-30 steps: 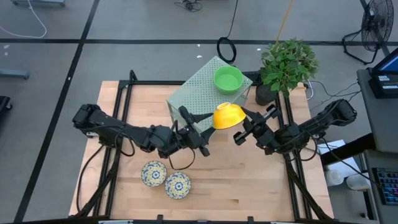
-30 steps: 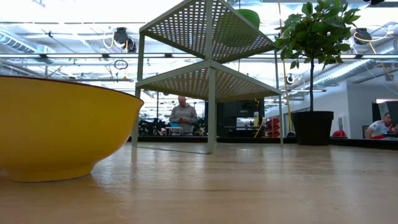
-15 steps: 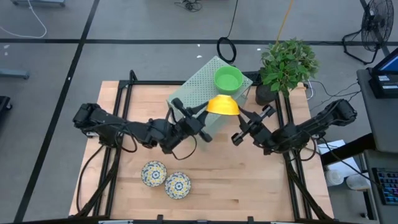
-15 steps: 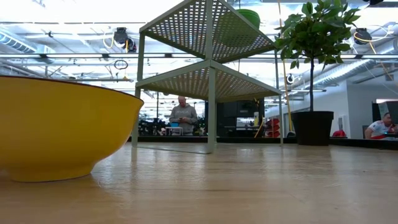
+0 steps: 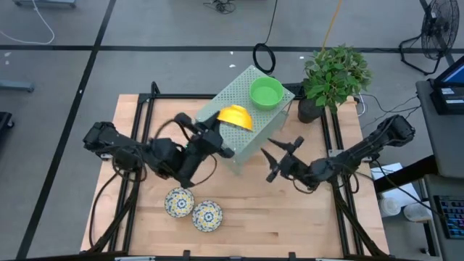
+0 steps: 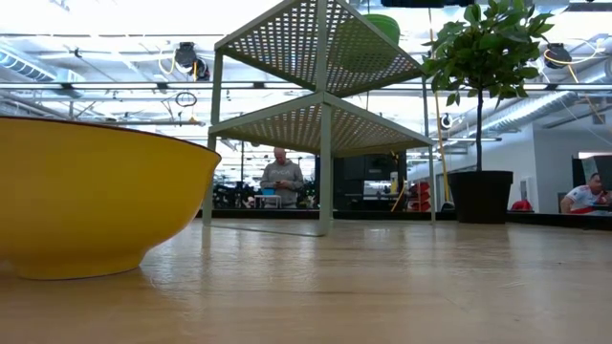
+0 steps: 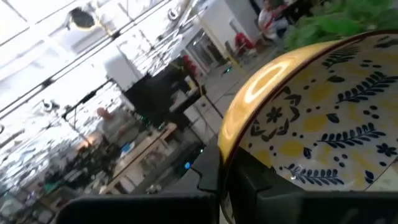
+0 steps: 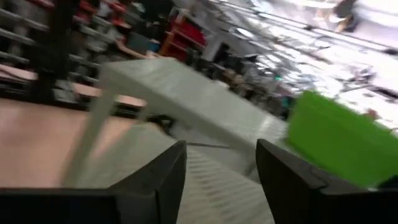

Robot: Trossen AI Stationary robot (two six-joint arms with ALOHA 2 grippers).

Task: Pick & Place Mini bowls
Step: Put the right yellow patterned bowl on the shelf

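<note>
My left gripper [image 5: 222, 129] is shut on a mini bowl [image 5: 235, 116], yellow outside and white with blue-and-yellow flowers inside, held over the pale-green perforated shelf [image 5: 232, 141]. A green mini bowl [image 5: 266, 93] stands on the shelf's top. Two floral mini bowls [image 5: 179, 201] [image 5: 207, 215] rest on the table near its front edge. My right gripper [image 5: 274, 158] stands open and bare to the right of the shelf. In the low view one yellow-sided bowl [image 6: 96, 201] fills the left. My left gripper pinches the floral bowl's rim [image 7: 231, 140], one finger [image 7: 208, 177] on the yellow outside and one finger [image 7: 267, 186] on the patterned inside. It reaches level from the table's left. The bowl is lifted clear and tipped, its yellow outside turned up.
A potted plant [image 5: 333, 76] stands at the table's far right corner, beside the shelf. The black frame rails [image 5: 145, 123] run along both table sides. Bare wood lies in the middle and at the front right [image 5: 290, 225]. A person [image 6: 282, 177] stands in the room beyond.
The bowl has passed from my right gripper to my left. My left gripper shut on its rim and carried it up toward the table's far left, over the shelf. My right gripper opened, let go, sank and drew back toward the near edge.
</note>
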